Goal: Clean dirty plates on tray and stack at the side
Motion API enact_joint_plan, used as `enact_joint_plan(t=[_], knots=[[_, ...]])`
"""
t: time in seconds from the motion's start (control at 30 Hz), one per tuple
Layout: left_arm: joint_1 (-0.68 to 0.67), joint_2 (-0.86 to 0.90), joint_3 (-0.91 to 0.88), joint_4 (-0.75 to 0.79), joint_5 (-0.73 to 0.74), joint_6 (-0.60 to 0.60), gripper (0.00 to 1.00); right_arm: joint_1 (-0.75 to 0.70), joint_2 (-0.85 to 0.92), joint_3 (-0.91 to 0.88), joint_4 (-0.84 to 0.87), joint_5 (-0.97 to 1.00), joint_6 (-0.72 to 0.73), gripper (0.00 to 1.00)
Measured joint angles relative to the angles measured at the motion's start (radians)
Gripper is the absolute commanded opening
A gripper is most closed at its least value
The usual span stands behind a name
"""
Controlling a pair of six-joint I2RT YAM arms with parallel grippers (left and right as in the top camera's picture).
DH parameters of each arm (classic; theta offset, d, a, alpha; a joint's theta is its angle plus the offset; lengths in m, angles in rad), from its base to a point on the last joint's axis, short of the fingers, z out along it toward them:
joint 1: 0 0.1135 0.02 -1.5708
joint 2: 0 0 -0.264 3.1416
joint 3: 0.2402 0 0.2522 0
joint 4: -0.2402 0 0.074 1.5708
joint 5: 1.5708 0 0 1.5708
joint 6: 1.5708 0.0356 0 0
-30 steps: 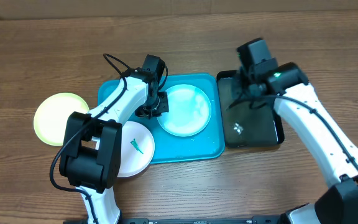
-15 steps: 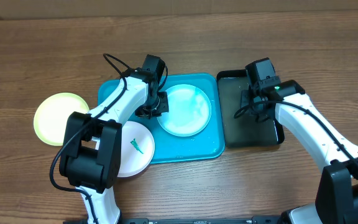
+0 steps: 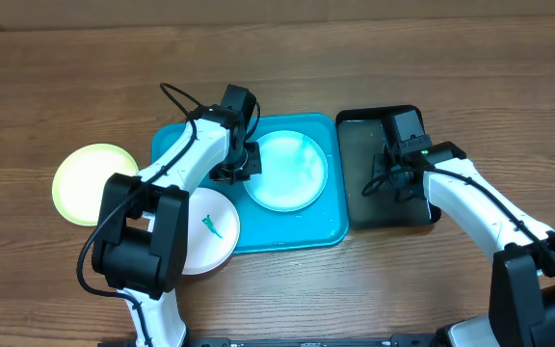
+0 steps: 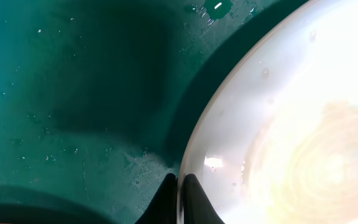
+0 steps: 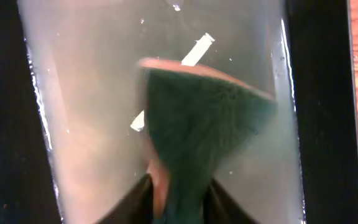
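**Surface.** A brown wood-grain table [image 3: 470,58] carries everything in view. The tray [image 3: 330,226] sits at centre. The black tray [image 3: 359,145] lies just beside its right rim, with a thin gap between them. The floor of the black tray is wet and reflective, and a white strip [image 5: 197,46] of light is reflected in it.

**Plates.**
- The blue plate [image 3: 292,173] lies inside the tray, towards the far side.
- The white plate [image 3: 200,246] covers the tray's near-left corner and bears a green smear [image 3: 210,226].
- The yellow plate [image 3: 85,183] lies on the table to the left of the tray, close to its rim but not touching it.

**Grippers.**
- The left gripper [image 4: 180,186] is at the left rim of the blue plate. Its fingers are pressed together, with the plate's edge pinched between them.
- The right gripper [image 5: 180,183] is over the black tray. It is letting go of a green sponge [image 5: 204,112] at the sponge's narrow waist. The sponge fans out beyond the fingers.

**Edges and clearance.**
- The tray floor is bare along its near and right sides.
- Bare table runs the full width beyond both trays.
- There is also bare table to the right of the black tray and in front of it.
- The left arm crosses above the white plate and the tray's left rim.
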Motion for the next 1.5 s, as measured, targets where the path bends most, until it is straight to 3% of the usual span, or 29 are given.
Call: enact_joint_plan(t=[0.07,0.13,0.4,0.63,0.93,1.17,1.4,1.5], knots=[[0.000,0.000,0.000,0.000,0.000,0.000,0.04,0.000,0.000,0.000,0.002,0.000,-0.001,0.56],[0.000,0.000,0.000,0.000,0.000,0.000,0.04,-0.001,0.000,0.000,-0.012,-0.006,-0.007,0.64],[0.000,0.000,0.000,0.000,0.000,0.000,0.04,-0.074,0.002,0.187,-0.232,-0.067,-0.006,0.79],[0.000,0.000,0.000,0.000,0.000,0.000,0.04,-0.218,0.002,0.344,-0.252,-0.085,-0.007,1.00],[0.000,0.000,-0.001,0.000,0.000,0.000,0.07,-0.391,0.002,0.344,-0.275,-0.084,0.005,1.00],[0.000,-0.001,-0.011,0.003,-0.011,-0.001,0.15,-0.392,0.002,0.344,-0.274,-0.087,0.005,1.00],[0.000,-0.001,-0.016,0.005,-0.014,-0.001,0.15,-0.392,0.002,0.344,-0.274,-0.087,0.006,1.00],[0.000,-0.001,-0.032,0.019,-0.014,-0.002,0.08,-0.392,0.002,0.344,-0.274,-0.087,0.006,1.00]])
